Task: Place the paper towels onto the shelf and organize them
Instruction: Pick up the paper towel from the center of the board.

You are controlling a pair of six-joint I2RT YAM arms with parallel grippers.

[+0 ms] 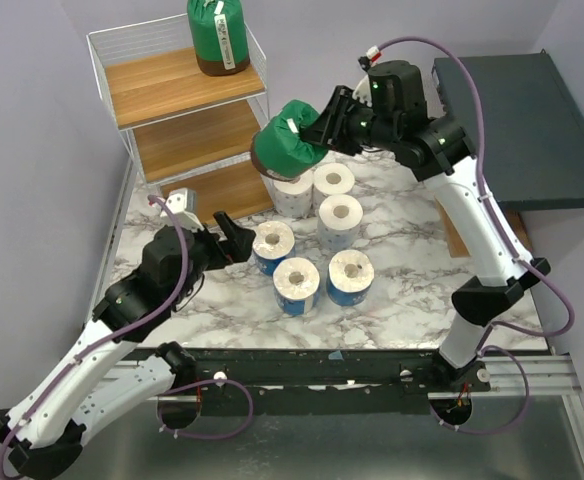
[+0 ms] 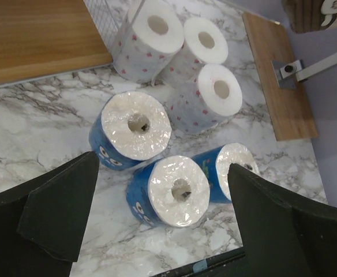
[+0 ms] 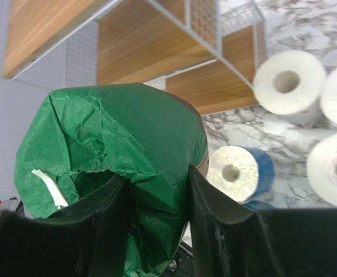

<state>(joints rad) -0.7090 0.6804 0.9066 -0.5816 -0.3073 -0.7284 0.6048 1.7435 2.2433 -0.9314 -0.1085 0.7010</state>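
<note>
Hanging tilted above the table [image 1: 412, 260], a green-wrapped roll [image 1: 287, 140] is grasped by the right claw [image 1: 324, 122], just off the right front corner of the shelf [image 1: 162, 85] at about the height of its middle board. In the right wrist view, the two dark fingers [image 3: 108, 225] press into the crumpled green wrapping [image 3: 116, 133] from either side, near its gathered end. The right arm rises from its base at the near right edge and bends at an elbow beside the dark grey box [image 1: 522, 130]. From there its forearm reaches left towards the shelf.

A second green-wrapped roll [image 1: 219, 35] stands upright on the shelf's top board; the middle and bottom boards carry nothing that can be seen.

Directly below the held roll, three white rolls [image 1: 340, 215] stand on end, packed together on the table just to the right of the shelf's lowest board. Three blue-printed rolls [image 1: 297, 283] sit nearer the arms, close to the white ones.

The left arm stretches low from the near left corner, with the left claw [image 1: 234, 235] released, its jaws spread wide and holding nothing. It hovers beside the leftmost blue-printed roll, and its wrist view looks down on all six rolls. A wooden board [image 2: 278, 75] lies flat along the table's right edge.
</note>
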